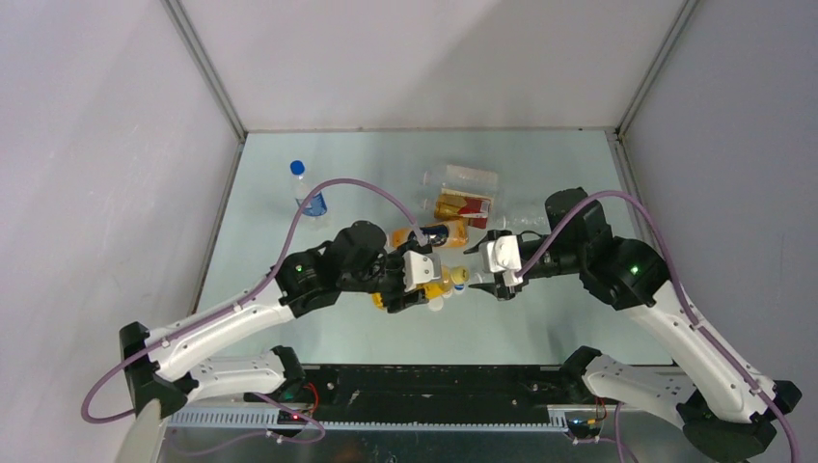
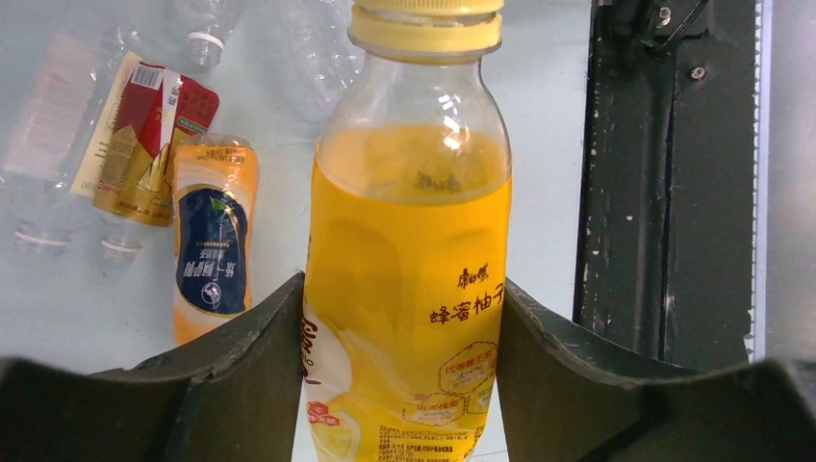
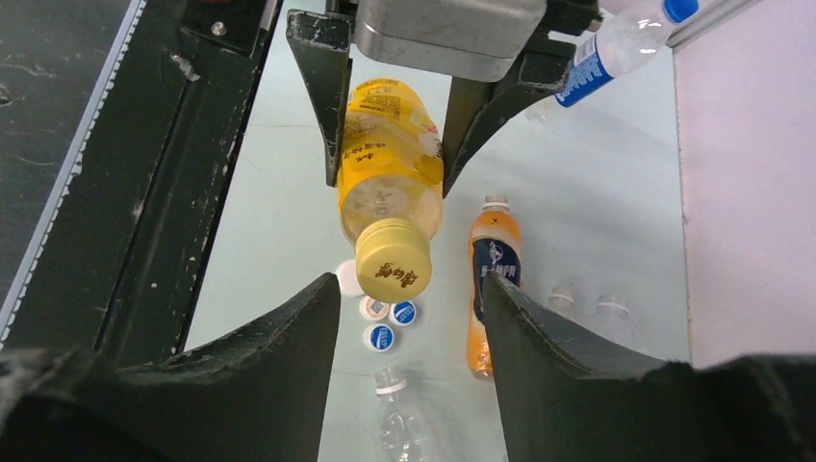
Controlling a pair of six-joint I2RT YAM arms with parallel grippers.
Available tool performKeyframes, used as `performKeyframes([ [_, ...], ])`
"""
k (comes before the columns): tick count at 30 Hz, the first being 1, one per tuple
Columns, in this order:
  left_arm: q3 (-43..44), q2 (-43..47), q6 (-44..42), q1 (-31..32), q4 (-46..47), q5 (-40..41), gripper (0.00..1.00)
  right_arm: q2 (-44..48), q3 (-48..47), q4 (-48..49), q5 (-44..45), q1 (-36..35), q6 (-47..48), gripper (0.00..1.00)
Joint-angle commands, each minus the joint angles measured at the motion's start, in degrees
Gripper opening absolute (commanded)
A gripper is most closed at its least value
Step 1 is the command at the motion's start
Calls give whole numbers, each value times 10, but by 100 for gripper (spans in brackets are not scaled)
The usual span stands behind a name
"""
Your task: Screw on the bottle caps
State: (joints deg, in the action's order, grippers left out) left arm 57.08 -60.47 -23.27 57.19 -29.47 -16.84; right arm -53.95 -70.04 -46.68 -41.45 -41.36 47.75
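My left gripper (image 2: 404, 289) is shut on the orange-yellow bottle (image 2: 409, 279), gripping its labelled body and holding it off the table, lying sideways. A yellow cap (image 3: 393, 270) sits on the bottle's neck and points at my right gripper (image 3: 409, 281). That gripper is open, with a finger on each side of the cap and a gap to both. In the top view the two grippers meet at mid-table around the bottle (image 1: 439, 286). Below it on the table lie loose caps, two blue (image 3: 382, 337) and two white (image 3: 348, 279).
An orange bottle with a dark-blue label (image 3: 495, 279) lies beside the caps. A gold-and-red labelled bottle (image 1: 463, 205) and clear bottles (image 3: 404, 423) lie further back. A capped clear bottle with a blue label (image 1: 307, 188) stands at far left. The black rail (image 2: 664, 192) runs along the near edge.
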Motion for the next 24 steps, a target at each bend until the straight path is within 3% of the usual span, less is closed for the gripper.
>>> performKeyframes([
  [1,32,-3,12,-3,3,-27,0,-6,-6,-14,-15,-8,34,57],
  [16,38,-8,18,-3,9,-35,0,-33,-6,-6,-11,-30,15,40],
  [21,39,-5,19,-3,11,-26,0,-39,-6,-4,-4,-32,-10,24],
  [24,39,2,23,-3,25,-9,0,-48,-6,0,14,-33,-46,2],
])
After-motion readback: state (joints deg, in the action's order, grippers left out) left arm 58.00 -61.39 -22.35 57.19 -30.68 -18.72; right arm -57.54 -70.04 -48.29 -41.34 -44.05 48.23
